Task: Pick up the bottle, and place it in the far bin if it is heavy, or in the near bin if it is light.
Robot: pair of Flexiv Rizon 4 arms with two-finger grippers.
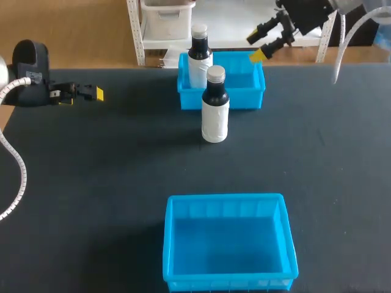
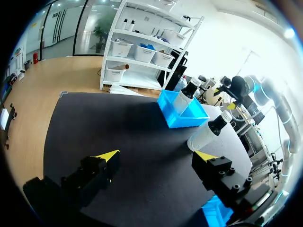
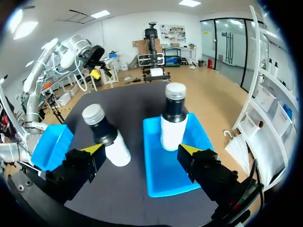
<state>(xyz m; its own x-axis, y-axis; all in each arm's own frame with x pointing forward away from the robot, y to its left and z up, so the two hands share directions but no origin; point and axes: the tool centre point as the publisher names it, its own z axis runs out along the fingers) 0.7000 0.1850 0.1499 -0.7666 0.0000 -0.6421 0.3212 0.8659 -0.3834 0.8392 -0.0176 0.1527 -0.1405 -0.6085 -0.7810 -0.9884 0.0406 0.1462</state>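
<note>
1 bottle (image 1: 215, 107) stands upright on the table (image 1: 91, 183), just in front of the far bin (image 1: 253, 85), which holds a 2nd bottle (image 1: 199, 55). The left gripper (image 2: 158, 156) and right gripper (image 3: 142, 150) are both wide open, holding nothing.

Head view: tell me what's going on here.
Nothing is held yet. One bottle stands on the table just in front of the far bin, and a second bottle stands inside it. The near bin is empty. The left gripper hangs open at the table's left; the right gripper is open by the far bin's right corner.
</note>
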